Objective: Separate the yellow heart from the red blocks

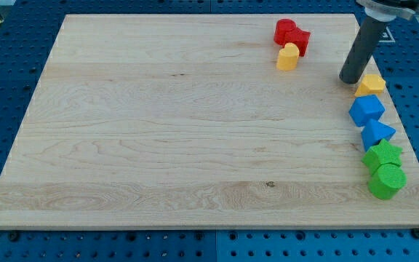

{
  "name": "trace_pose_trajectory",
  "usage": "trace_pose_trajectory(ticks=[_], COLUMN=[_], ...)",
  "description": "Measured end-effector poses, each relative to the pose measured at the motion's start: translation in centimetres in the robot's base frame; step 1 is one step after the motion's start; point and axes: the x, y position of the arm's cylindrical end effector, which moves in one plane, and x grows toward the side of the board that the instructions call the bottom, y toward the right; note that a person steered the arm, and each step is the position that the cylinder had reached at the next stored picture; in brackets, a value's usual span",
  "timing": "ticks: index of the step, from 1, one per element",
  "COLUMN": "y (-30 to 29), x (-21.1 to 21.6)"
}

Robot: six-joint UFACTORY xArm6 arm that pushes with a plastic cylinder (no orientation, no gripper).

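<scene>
The yellow heart lies near the view's top right, touching the lower left of the red blocks. Two red blocks sit together: a red round one and a red angular one, shapes hard to make out. My tip is to the right of the heart and red blocks, apart from them, just left of a yellow block at the board's right edge.
Down the right edge below the yellow block lie a blue block, a blue triangle-like block, a green star-like block and a green cylinder. The wooden board rests on a blue pegboard table.
</scene>
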Motion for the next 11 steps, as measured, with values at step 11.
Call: trace_pose_trajectory(ticks=[11], y=[-17.0], x=[-6.2])
